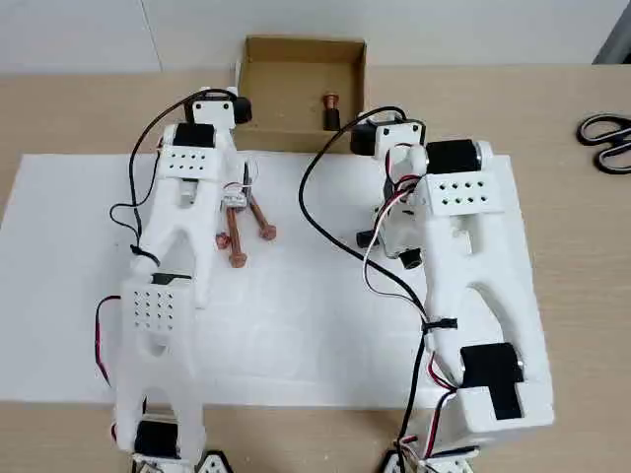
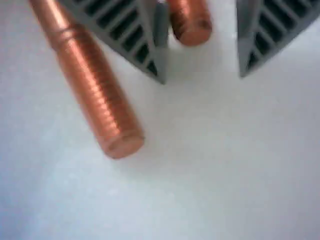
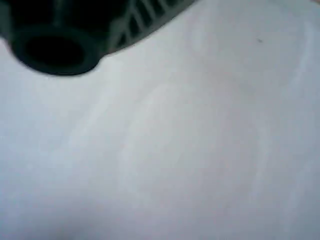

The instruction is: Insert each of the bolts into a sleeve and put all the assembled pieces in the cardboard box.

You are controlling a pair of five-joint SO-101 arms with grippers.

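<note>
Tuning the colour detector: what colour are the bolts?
Copper-coloured; the bolts show best in the left wrist view.

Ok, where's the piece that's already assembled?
In the high view the assembled piece stands upright inside the cardboard box, near its right wall, beyond the white sheet's far edge.

Scissors (image 1: 608, 143) on wooden table (image 1: 79, 108)

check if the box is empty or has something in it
Not empty: one copper bolt in a dark sleeve sits inside the box, near its right wall.
</note>
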